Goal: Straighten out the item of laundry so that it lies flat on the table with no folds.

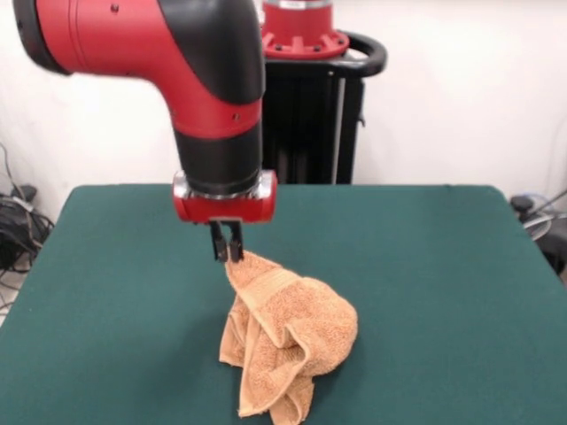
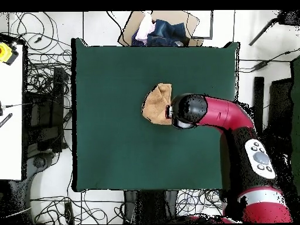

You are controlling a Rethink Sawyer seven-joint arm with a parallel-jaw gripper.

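Note:
The item of laundry point(image 1: 288, 332) is an orange-tan terry towel, bunched and folded, with one corner lifted off the table point(image 1: 425, 283) and the rest draped down onto the green top. My gripper point(image 1: 228, 251) hangs from the red and black arm and is shut on that raised corner. In the overhead view the towel point(image 2: 157, 102) shows as a crumpled lump near the middle of the table point(image 2: 117, 146), partly hidden under the arm's wrist; my gripper itself is hidden there by the arm.
A cardboard box with clothes point(image 2: 158, 29) sits just beyond the table's top edge in the overhead view. Cables point(image 2: 41, 76) lie on the floor at the left, beside a white bench point(image 2: 10, 117). Green table surface surrounds the towel on all sides.

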